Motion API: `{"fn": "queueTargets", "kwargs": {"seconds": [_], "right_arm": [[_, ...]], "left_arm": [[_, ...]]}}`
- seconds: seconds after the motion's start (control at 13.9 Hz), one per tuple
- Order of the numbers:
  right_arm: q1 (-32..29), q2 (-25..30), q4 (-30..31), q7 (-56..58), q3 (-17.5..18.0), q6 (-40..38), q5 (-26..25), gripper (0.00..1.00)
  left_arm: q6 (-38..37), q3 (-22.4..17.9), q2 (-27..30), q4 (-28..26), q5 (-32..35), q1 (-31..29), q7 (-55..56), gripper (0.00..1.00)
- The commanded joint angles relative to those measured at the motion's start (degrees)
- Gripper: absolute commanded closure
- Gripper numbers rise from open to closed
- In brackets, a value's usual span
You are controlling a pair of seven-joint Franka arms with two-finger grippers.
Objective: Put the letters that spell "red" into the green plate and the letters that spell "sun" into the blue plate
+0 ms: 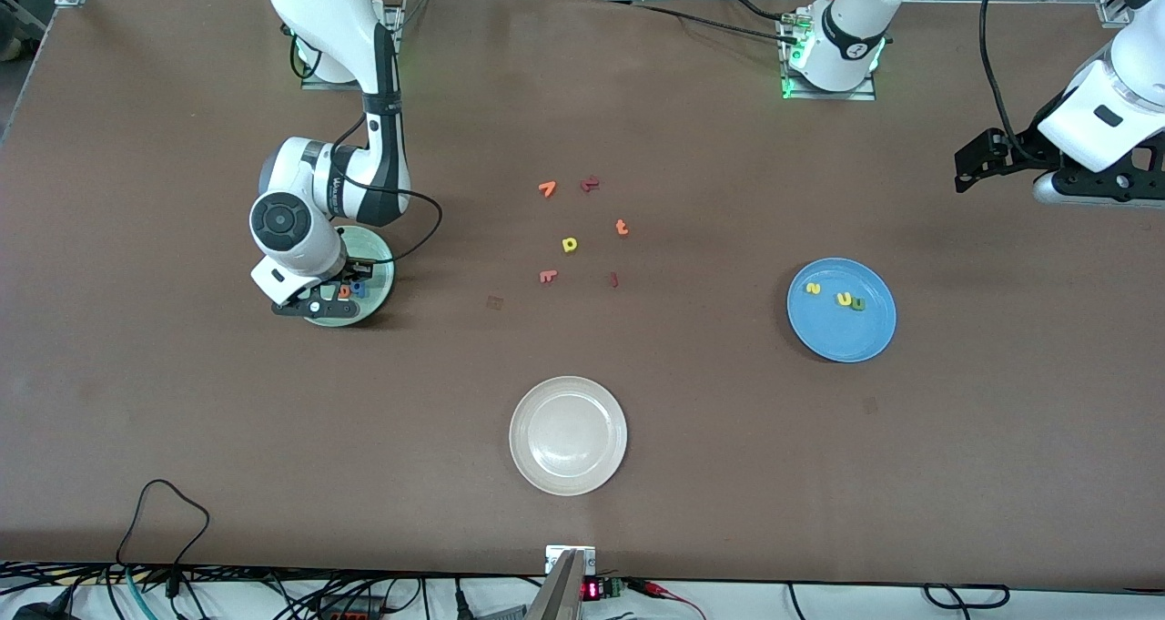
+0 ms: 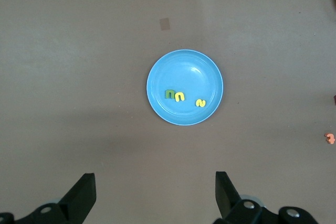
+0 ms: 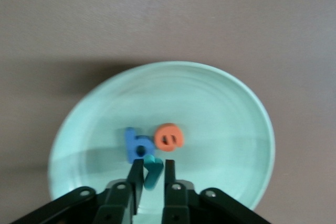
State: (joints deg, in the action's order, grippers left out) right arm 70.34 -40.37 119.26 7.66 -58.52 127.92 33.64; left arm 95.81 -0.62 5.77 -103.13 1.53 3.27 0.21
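Two white robot arms with black grippers.
Right arm (image 1: 328, 192): glossy white rounded shells, black joint bands, a grey round cap, thin black cable looping off it. Left arm (image 1: 1106, 115): white shell, black bracket, black cable. Bases glow green. Black right gripper (image 3: 149, 179) has silver screws.

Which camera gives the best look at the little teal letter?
The right wrist view: the teal "r" sits between the right hand's fingers, over the green plate. In the front view the arm hides it; the left wrist view doesn't show it.
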Motion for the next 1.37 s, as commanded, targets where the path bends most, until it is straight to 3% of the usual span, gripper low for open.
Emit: {"fn": "queueTargets", "kwargs": {"seconds": [0.0, 0.36, 0.65, 0.79, 1.01, 1.15, 1.29], "right_arm": [[2.9, 2.6, 0.1, 0.5, -4.0, -1.9, 2.4, 0.0], [9.1, 2.6, -3.9, 0.8, -12.9, -6.3, 2.8, 0.0], [8.4, 2.4, -12.1, 0.8, -15.6, -13.5, 2.8, 0.0], [8.8, 2.3, -13.3, 0.9, -16.2, -13.8, 2.9, 0.0], [5.4, 5.1, -16.8, 0.7, -14.3, -14.7, 2.0, 0.0], [-2.3, 6.4, -23.4, 0.6, -9.1, -19.5, -0.5, 0.0], [-11.4, 9.2, -31.3, -1.0, -1.6, -24.8, -6.1, 0.0]], "left_arm": [[-0.7, -0.7, 0.8, 0.5, -1.2, 1.2, -1.3, 0.0], [-1.8, -0.6, 0.6, 0.7, -1.2, 1.2, -1.3, 0.0], [-3.9, -0.6, -0.8, 3.7, -2.0, 1.6, -1.3, 0.0], [-4.3, -0.7, -1.1, 3.9, -2.0, 1.6, -1.3, 0.0], [-4.3, -0.7, -1.1, 3.9, -2.0, 1.6, -1.3, 0.0], [-4.4, -0.6, -1.1, 3.9, -2.0, 1.6, -1.3, 0.0], [-4.4, -0.6, -1.1, 3.9, -2.0, 1.6, -1.3, 0.0]]}}
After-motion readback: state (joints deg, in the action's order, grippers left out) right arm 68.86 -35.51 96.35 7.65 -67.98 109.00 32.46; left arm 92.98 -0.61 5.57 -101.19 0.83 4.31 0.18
